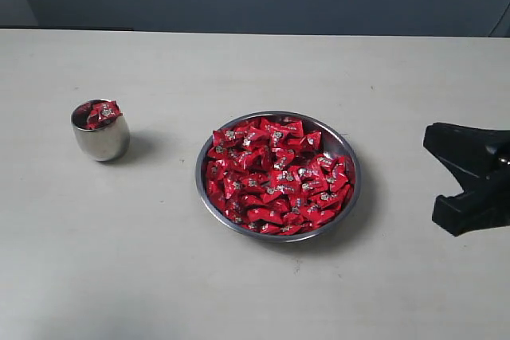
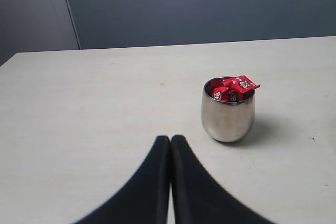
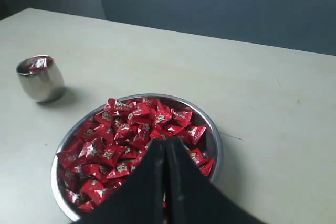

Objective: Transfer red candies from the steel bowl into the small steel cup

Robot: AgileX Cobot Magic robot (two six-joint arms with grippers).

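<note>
On the table's (image 1: 239,69) middle, the steel bowl (image 1: 341,144) is sitting heaped with red candies (image 1: 275,177). The small steel cup (image 1: 101,141) is standing well left of it, candies poking above its rim. Right gripper (image 3: 164,143) is hovering right of the bowl, jaws pressed together, empty. Left gripper (image 2: 170,139) is likewise closed, empty, facing the cup.
</note>
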